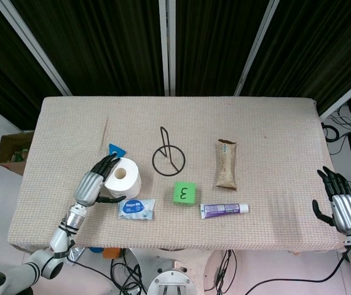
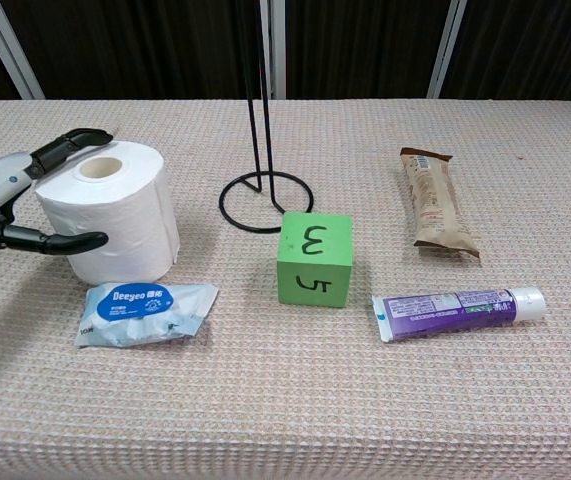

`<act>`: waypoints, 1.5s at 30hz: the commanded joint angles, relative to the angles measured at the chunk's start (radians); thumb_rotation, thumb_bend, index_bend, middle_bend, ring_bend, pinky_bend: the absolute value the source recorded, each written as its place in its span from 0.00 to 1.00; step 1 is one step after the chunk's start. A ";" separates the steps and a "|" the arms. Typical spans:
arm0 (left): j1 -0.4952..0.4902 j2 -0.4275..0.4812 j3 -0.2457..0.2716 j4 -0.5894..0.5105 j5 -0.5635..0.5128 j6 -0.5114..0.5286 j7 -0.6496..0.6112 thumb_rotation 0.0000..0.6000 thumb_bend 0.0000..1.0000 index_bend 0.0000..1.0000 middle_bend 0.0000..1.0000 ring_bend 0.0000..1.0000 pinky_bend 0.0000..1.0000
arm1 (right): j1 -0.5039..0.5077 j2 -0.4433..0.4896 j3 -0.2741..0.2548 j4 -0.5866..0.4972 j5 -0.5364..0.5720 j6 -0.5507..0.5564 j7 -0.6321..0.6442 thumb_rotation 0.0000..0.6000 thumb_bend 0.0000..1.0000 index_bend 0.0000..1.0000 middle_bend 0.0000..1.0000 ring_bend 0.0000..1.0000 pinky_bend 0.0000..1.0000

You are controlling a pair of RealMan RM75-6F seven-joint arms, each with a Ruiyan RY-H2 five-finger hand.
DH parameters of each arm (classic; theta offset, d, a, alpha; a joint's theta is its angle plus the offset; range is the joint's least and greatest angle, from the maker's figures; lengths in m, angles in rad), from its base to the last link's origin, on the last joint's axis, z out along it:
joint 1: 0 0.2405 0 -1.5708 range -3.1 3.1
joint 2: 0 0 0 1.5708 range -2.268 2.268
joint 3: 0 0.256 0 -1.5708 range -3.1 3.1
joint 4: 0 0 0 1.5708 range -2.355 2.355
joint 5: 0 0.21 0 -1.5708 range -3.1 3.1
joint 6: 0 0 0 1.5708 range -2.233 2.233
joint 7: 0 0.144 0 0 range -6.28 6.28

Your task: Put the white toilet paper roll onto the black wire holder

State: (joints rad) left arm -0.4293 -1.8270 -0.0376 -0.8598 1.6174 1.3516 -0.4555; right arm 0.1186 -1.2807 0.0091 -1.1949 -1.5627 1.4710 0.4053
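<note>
The white toilet paper roll point(image 1: 124, 176) point(image 2: 115, 215) stands upright on the table, left of the black wire holder point(image 1: 168, 158) point(image 2: 265, 190). The holder is a ring base with a tall upright rod, and nothing hangs on it. My left hand point(image 1: 95, 184) point(image 2: 5, 190) grips the roll from its left side, fingers curled over the far top rim and thumb lying against the near wall. My right hand point(image 1: 342, 206) hovers open at the table's far right edge, seen only in the head view.
A wet-wipes packet point(image 1: 136, 209) point(image 2: 143, 312) lies just in front of the roll. A green cube point(image 1: 184, 193) point(image 2: 314, 258) sits in front of the holder's base. To the right lie a toothpaste tube point(image 1: 224, 209) and a brown snack bar point(image 1: 227, 163). A blue packet point(image 1: 115, 149) peeks out behind the roll.
</note>
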 commanded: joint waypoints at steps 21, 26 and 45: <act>0.003 0.065 -0.045 -0.098 -0.016 0.129 -0.124 1.00 0.18 0.21 0.35 0.41 0.41 | -0.003 -0.003 0.004 0.024 0.000 -0.005 0.003 1.00 0.44 0.00 0.00 0.00 0.00; 0.000 0.248 -0.089 -0.327 -0.015 0.165 -0.089 1.00 0.19 0.21 0.35 0.41 0.41 | 0.000 0.002 0.008 0.016 -0.004 -0.001 0.001 1.00 0.44 0.00 0.00 0.00 0.00; -0.211 0.743 -0.391 -0.920 -0.375 -0.191 0.024 1.00 0.20 0.21 0.37 0.43 0.45 | -0.002 -0.005 0.021 0.018 -0.003 0.019 0.019 1.00 0.45 0.00 0.00 0.00 0.00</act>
State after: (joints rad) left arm -0.6003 -1.0778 -0.3987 -1.7666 1.2857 1.2027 -0.4598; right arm 0.1164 -1.2860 0.0301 -1.1765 -1.5656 1.4901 0.4245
